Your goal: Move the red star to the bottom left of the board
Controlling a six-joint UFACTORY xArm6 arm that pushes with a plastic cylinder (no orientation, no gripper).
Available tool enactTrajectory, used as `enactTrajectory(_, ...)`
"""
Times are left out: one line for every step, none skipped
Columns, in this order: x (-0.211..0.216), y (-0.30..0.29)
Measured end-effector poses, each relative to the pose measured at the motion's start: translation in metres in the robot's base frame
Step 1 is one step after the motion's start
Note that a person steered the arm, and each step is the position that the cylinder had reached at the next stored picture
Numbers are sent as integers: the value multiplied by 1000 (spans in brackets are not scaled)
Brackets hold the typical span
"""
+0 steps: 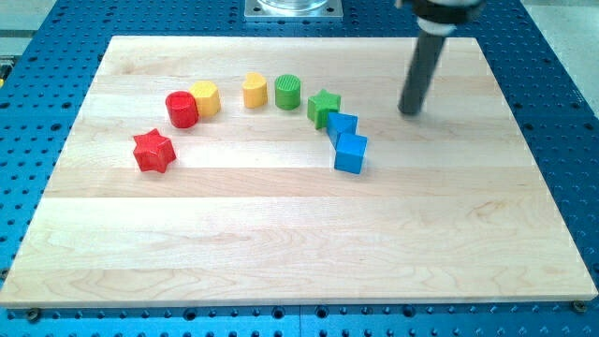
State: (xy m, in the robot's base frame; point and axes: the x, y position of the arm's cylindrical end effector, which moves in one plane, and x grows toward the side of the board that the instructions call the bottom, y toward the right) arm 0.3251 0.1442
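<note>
1. Two red blocks on the board: a red star and a red cylinder.
2. Two yellow blocks.
3. Two green: a green cylinder and a green star.
4. Two blue blocks.

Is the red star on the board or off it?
On. The red star lies flat on the board, left of centre, inside the edges; my tip is far right.

This looks like a robotics laboratory, not a home or a shop. The wooden board lies on a blue metal table with a regular grid of small holes, the type used for fixing test equipment. Beyond the far edge of the board, near its middle, a grey metal mounting plate is fixed to the table. The board carries only small coloured toy blocks, like in an experiment.
</note>
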Motion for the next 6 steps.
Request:
enactTrajectory(-20,-83)
enactTrajectory(-12,-184)
enactTrajectory(-8,-254)
enactTrajectory(-8,-272)
enactTrajectory(-18,-273)
enactTrajectory(-46,-283)
